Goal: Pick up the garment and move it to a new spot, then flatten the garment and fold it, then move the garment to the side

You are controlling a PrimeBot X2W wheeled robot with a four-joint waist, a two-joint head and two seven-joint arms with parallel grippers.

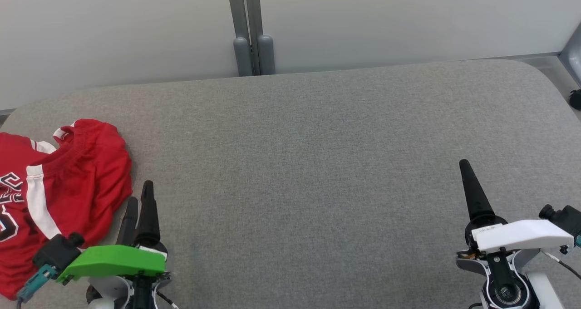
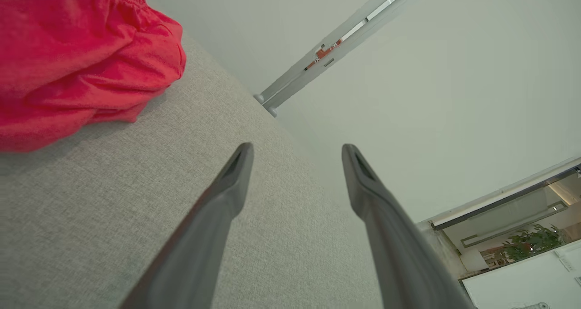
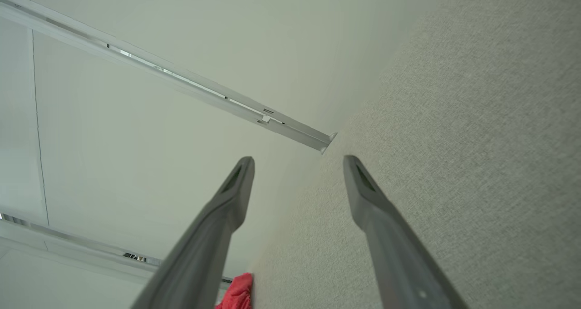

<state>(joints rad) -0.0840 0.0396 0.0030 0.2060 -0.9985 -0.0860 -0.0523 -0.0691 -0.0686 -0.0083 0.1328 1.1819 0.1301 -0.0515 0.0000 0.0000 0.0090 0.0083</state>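
Observation:
The garment [image 1: 59,191] is a red jersey with white stripes and lettering, lying crumpled at the left edge of the grey table [image 1: 317,154]. Its bunched red cloth [image 2: 77,59] fills the upper left of the left wrist view, and a small red corner [image 3: 237,293] peeks in at the bottom of the right wrist view. My left gripper [image 1: 140,200] stands open just right of the garment, apart from it, nothing between its fingers [image 2: 236,173]. My right gripper [image 1: 467,168] is open at the lower right over bare table, far from the garment.
A pale wall with a grey vertical post [image 1: 249,32] runs behind the table's far edge. The table's rounded far right corner [image 1: 540,73] drops off to the floor. Grey fabric stretches between the two grippers.

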